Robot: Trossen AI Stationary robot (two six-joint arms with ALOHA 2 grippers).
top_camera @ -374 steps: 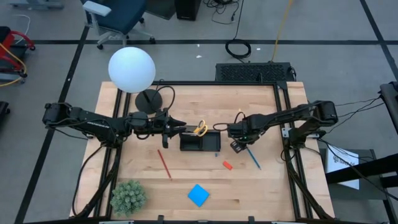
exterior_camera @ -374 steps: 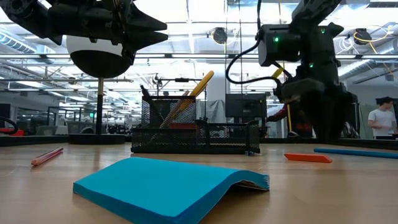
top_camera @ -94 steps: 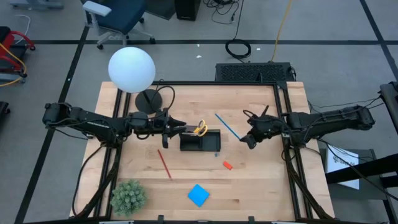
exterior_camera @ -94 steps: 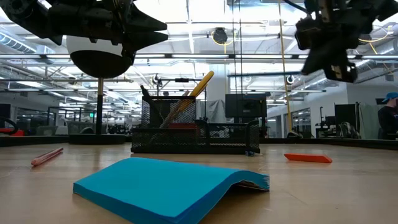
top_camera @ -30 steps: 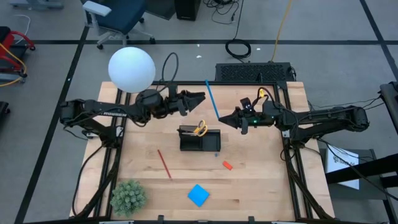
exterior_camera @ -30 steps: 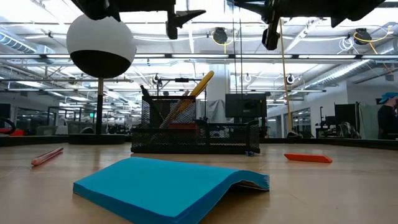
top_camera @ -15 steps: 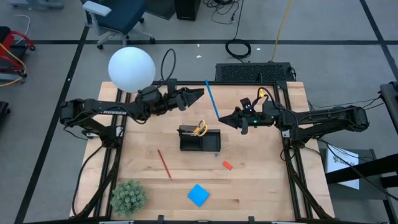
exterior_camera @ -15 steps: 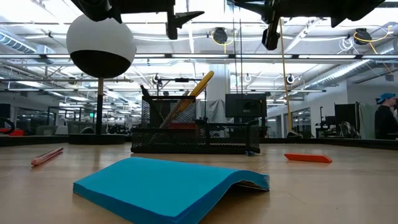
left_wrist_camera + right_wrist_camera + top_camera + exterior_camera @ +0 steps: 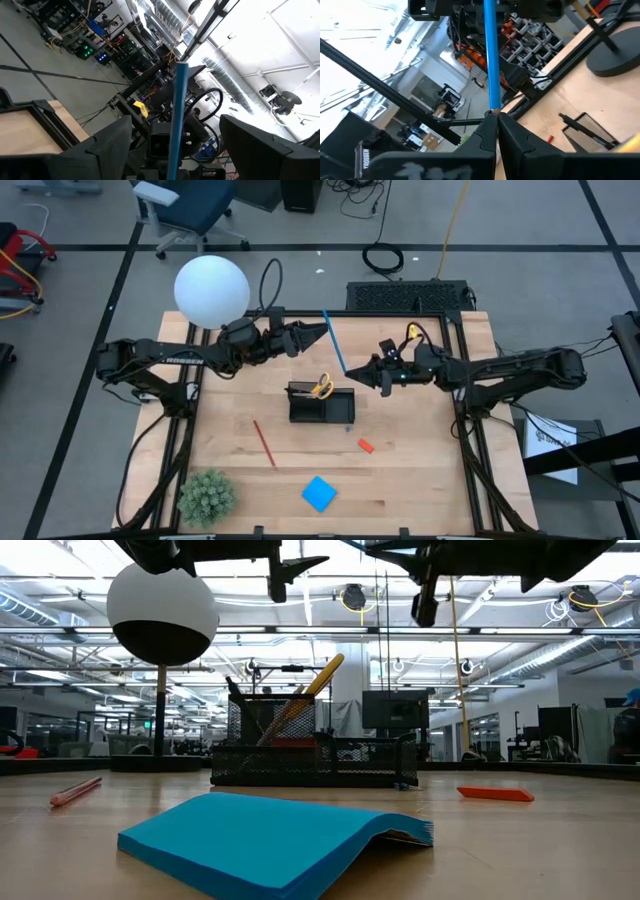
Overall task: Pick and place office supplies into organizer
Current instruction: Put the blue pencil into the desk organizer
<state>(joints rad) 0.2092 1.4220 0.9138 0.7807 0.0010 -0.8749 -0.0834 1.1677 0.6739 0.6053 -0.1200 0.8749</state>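
High view, items as I log them: right gripper (image 9: 352,372), fingers pinched together on one end of the blue pen (image 9: 333,340), raised above the table's far half; left gripper (image 9: 318,330), fingers spread apart either side of the pen's other end, not gripping. Organizer (image 9: 322,407) at table centre, yellow-handled scissors (image 9: 321,387) standing in it. Red pencil (image 9: 264,443) to its left on the wood, orange-red eraser (image 9: 366,446) in front of it to the right, blue note pad (image 9: 319,493) near the front edge.

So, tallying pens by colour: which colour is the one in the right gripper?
Blue pen, clearest in the right wrist view.
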